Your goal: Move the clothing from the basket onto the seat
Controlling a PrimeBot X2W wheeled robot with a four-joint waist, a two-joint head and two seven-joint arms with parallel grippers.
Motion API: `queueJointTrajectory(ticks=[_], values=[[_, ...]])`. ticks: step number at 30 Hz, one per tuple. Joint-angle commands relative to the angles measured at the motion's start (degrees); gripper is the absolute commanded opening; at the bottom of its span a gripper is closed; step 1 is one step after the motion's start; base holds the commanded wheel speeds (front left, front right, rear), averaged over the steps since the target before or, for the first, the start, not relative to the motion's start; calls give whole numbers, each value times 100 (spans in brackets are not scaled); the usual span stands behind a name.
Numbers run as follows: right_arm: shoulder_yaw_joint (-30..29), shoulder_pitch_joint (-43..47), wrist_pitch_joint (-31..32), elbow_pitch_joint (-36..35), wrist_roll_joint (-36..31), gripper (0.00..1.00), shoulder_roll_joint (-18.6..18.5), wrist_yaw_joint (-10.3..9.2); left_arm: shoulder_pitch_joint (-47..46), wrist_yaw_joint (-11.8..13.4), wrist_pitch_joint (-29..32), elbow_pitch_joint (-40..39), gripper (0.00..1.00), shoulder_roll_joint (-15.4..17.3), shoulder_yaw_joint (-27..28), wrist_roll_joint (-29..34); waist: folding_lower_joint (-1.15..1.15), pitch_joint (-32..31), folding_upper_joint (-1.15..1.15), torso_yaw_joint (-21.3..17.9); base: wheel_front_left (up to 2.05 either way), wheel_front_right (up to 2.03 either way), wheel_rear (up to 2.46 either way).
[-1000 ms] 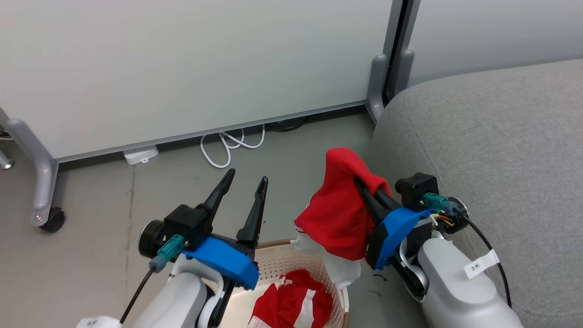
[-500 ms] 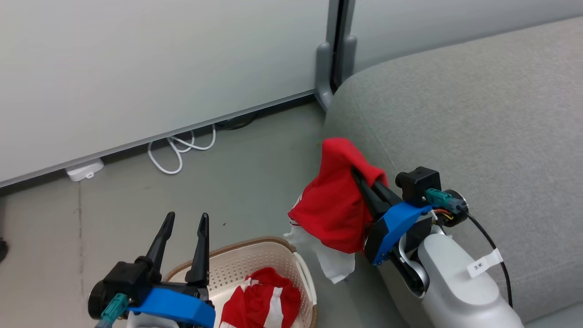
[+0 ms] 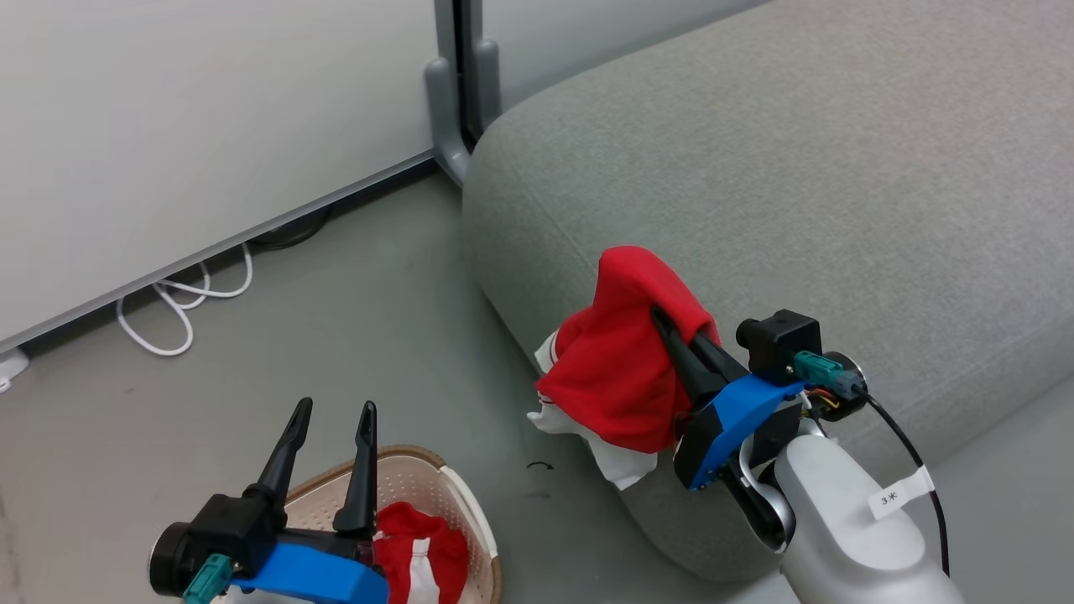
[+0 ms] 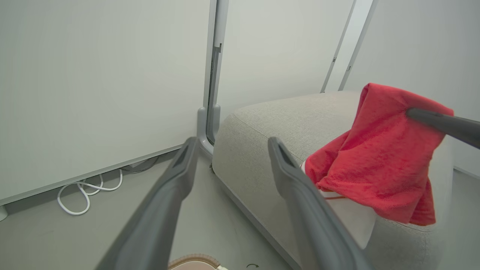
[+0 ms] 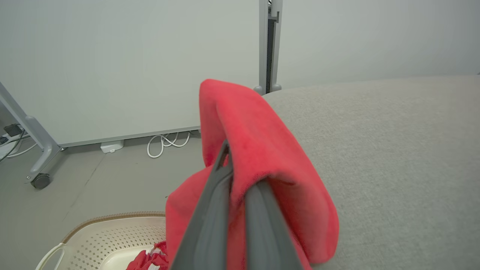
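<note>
Carrying: you are gripping the red and white garment (image 3: 617, 377) in your clamped right claw (image 3: 663, 323) at the corner of the seat (image 3: 797, 168).
Left claw (image 3: 331, 407): gaping wide, empty.
Striped garment (image 3: 415, 554): lying in the basket (image 3: 457, 495) beside the seat.
Next: likely reaching over the seat, then releasing.

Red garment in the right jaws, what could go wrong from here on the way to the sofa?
1. The red garment hangs by the sofa's rounded corner, not clearly over its top; let go here, it may slide to the floor.
2. It is draped over the tips of the shut right jaws, so the cloth might catch on them when they open.
</note>
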Motion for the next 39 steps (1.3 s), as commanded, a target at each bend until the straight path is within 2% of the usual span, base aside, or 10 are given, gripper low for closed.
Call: queueJointTrajectory(ticks=[1,8,17,21,31,34,39], values=[[-9,60,-29,-46,-1,0,-6,3,-25,-22,-15,21,100,3,29,49,0,68,0,-227,0,0,0],[-99,125,-81,-104,48,0,-5,3,-151,-123,-15,89,100,-11,-51,229,0,148,0,-445,0,0,0],[-144,36,-72,-129,100,0,-6,3,-194,-168,-15,127,100,-38,-1,257,0,185,0,-435,0,0,0],[-341,-179,-60,-162,148,0,-3,3,-254,-179,-15,63,100,-41,-25,310,0,331,0,-280,0,0,0],[-1601,-1268,40,-190,-95,0,-44,3,-676,-215,-15,-174,100,172,-208,412,0,1175,0,370,0,0,0],[-2114,-1745,146,-268,-207,0,-279,3,-847,-220,-15,-303,100,251,-269,443,0,1553,0,598,0,0,0],[-2960,-2435,358,-305,-380,0,-893,3,-1150,-220,-15,-530,100,396,-410,517,0,2195,0,1008,0,0,0]])
